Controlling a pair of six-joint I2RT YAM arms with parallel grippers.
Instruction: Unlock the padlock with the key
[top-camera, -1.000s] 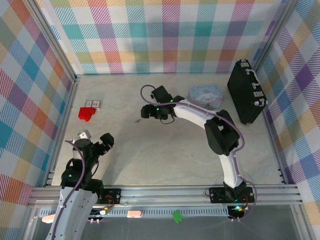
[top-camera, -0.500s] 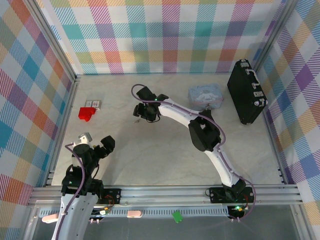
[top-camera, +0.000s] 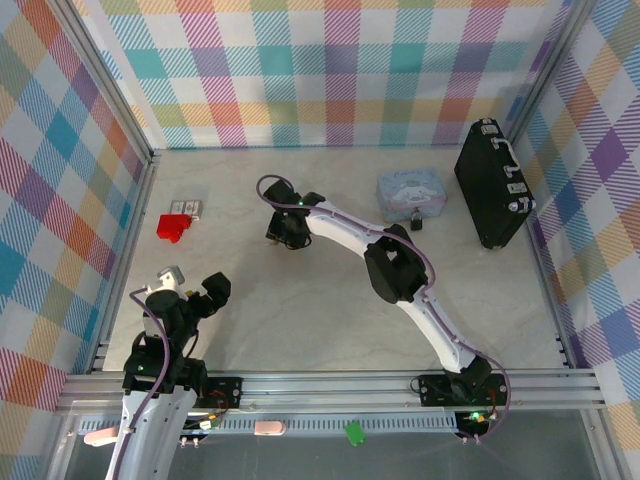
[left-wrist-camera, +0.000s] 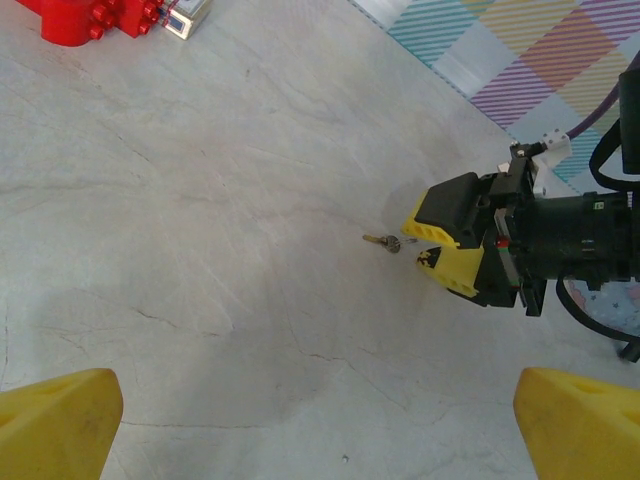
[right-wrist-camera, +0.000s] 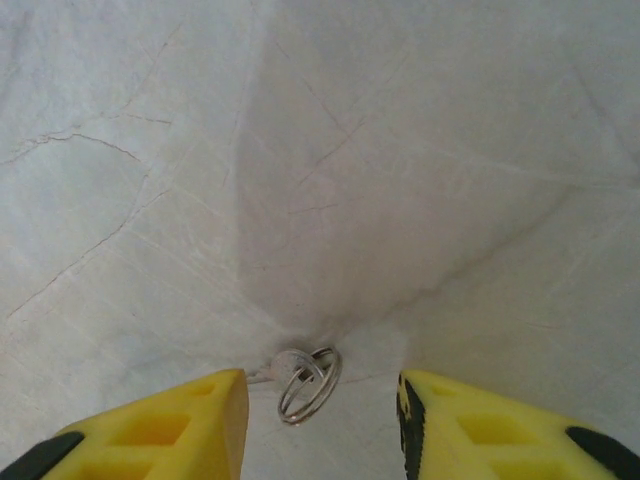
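The small silver key (right-wrist-camera: 305, 380) with its ring lies flat on the pale table, between the yellow fingers (right-wrist-camera: 170, 430) of my right gripper (right-wrist-camera: 320, 425). The jaws stand apart on either side of it and are lowered to the surface. From above, the right gripper (top-camera: 281, 237) reaches far left over the key (top-camera: 273, 241). The left wrist view has the key (left-wrist-camera: 383, 241) just left of the right gripper (left-wrist-camera: 428, 247). The padlock (top-camera: 415, 223), tiny and dark, sits by the light blue tin (top-camera: 411, 192). My left gripper (top-camera: 190, 287) hovers wide open near the front left, holding nothing.
A red block (top-camera: 172, 227) and a small card beside it (top-camera: 187, 208) lie at the left. A black case (top-camera: 492, 185) stands at the right wall. Plaid walls and metal rails (top-camera: 330, 380) enclose the table.
My right arm has swung left from mid-table to the key, and its jaws have narrowed around it. The left arm has barely shifted.
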